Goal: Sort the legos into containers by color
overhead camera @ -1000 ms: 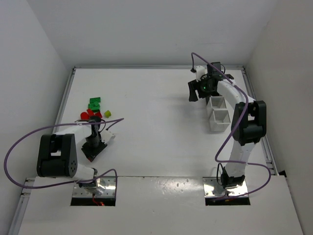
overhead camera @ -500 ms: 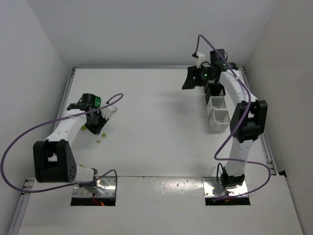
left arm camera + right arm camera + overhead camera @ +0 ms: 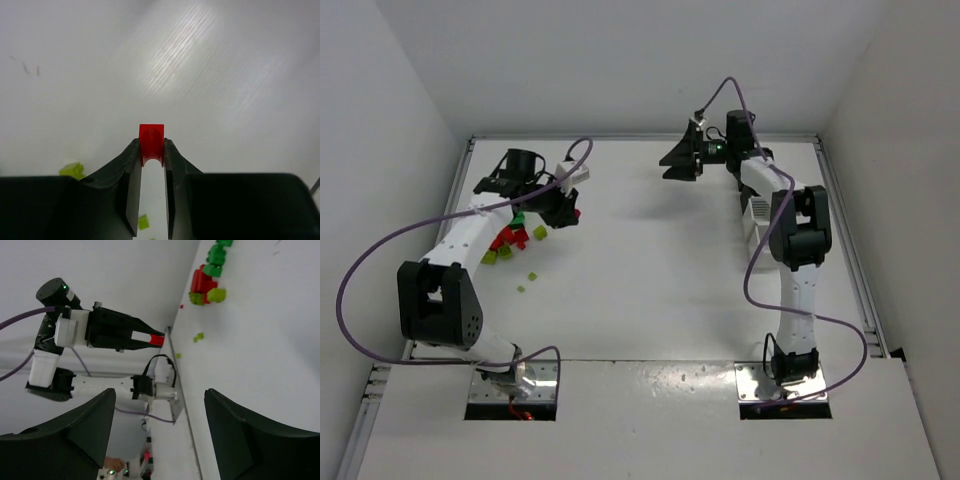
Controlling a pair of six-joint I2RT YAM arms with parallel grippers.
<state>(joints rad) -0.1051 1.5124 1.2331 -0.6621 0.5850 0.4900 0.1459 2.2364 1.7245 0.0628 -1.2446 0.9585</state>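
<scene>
Up near the table's [image 3: 640,300] far-left corner the left gripper [image 3: 151,155] pinches a red brick [image 3: 151,136]; the right gripper [image 3: 672,162] gapes empty by the far edge.

We see a smooth red plastic brick [image 3: 151,136] against the matt black plastic fingers [image 3: 129,170] of the left gripper [image 3: 151,150], and we catch the white table [image 3: 210,65], softly glossy, finely ribbed.

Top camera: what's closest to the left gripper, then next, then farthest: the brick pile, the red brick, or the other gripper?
1. Red brick: pinched in the left gripper's fingertips.
2. Brick pile: close beside it, on the left side.
3. Right gripper: far across, at the back right.
</scene>
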